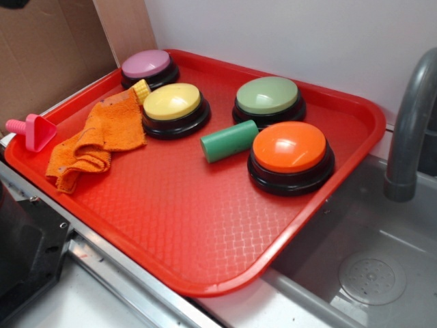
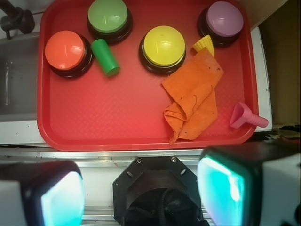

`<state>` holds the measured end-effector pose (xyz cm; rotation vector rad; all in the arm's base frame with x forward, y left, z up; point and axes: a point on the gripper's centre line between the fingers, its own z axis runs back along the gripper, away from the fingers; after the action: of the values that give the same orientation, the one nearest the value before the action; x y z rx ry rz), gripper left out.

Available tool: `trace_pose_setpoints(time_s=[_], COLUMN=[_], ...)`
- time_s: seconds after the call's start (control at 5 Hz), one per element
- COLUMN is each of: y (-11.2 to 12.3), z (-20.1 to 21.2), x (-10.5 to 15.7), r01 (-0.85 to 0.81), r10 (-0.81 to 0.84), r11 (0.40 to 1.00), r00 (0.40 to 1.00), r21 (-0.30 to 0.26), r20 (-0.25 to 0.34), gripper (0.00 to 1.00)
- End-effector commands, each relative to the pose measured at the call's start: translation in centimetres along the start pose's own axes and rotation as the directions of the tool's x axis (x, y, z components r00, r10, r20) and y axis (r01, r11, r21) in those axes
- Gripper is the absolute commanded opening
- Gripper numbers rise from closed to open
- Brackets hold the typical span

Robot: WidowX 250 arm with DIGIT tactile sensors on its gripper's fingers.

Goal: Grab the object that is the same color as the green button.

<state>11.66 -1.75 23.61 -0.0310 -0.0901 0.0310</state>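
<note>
A small solid green cylinder (image 1: 229, 141) lies on its side on the red tray (image 1: 205, 232), between the green button (image 1: 268, 96) and the orange button (image 1: 290, 148). In the wrist view the cylinder (image 2: 105, 57) lies right of the orange button (image 2: 65, 49) and below the green button (image 2: 108, 16). My gripper (image 2: 141, 193) is open and empty, high above the robot's base, off the tray's near edge. Its pads (image 2: 221, 190) are wide apart. The gripper does not show in the exterior view.
A yellow button (image 1: 172, 104), a purple button (image 1: 147, 65), a crumpled orange cloth (image 1: 102, 137) and a small yellow piece (image 1: 141, 89) are on the tray. A pink funnel-shaped piece (image 1: 33, 130) sits on its left rim. A grey sink (image 1: 372, 273) and faucet (image 1: 410, 130) lie to the right.
</note>
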Motion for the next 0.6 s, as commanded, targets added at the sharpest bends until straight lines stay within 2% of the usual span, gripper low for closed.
trace_pose_setpoints(time_s=[0.0,0.4], y=[0.0,-0.5], z=[0.0,-4.1], x=[0.0,4.8], r01=[0.000,0.218], r10=[0.000,-0.218], r11=[1.000,0.976], r00=[1.000,0.975], r21=[0.000,0.005], r20=[0.000,0.042], gripper=[1.00,1.00])
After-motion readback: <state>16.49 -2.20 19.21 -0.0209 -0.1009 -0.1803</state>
